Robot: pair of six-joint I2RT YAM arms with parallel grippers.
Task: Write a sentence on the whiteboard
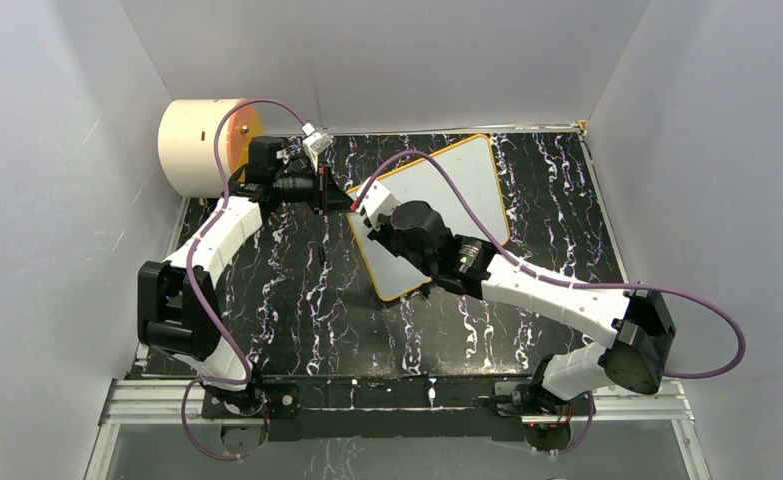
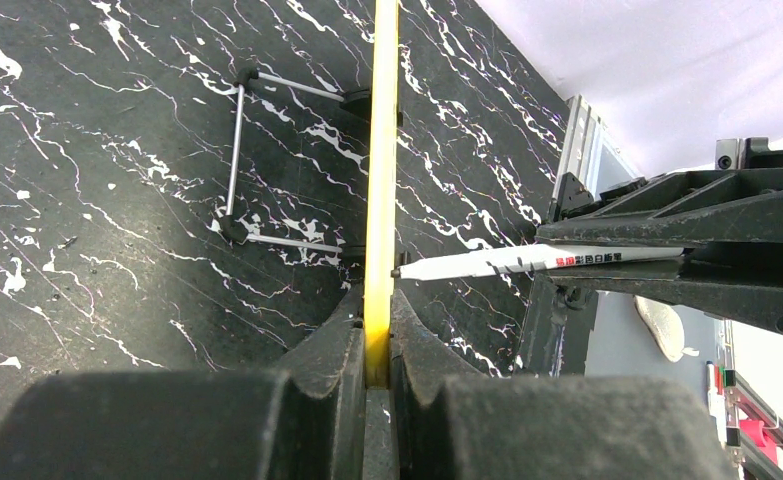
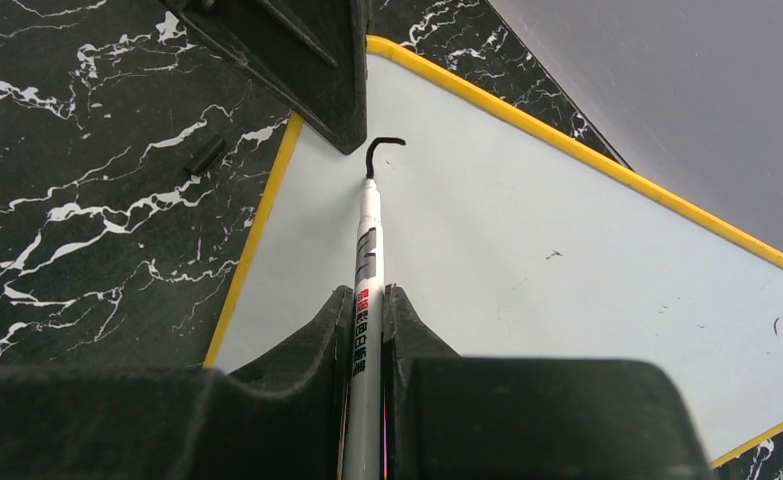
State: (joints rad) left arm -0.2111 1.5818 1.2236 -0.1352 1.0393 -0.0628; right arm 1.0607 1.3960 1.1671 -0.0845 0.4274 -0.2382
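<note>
While left gripper (image 2: 377, 310) pinches yellow-framed white whiteboard (image 2: 382, 150) edge, steadying it, right gripper (image 3: 369, 300) clamps slim white marker (image 3: 369, 230), tip ahead touching board.

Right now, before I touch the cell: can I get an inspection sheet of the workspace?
Surface: black tabletop with white veining.
Job's things: whiteboard, yellow frame; one short hooked black stroke near its edge; marker tip at the stroke's end.
Clutter: cream cylinder in the far left corner; small black cap-like piece on the table beside the board.
Grippers: left fingers shut on the whiteboard's frame; right fingers shut on the marker.
Cables: purple cable loops off each arm; one arches over the whiteboard.
Surroundings: pale walls on three sides; metal rail at the near edge.
</note>
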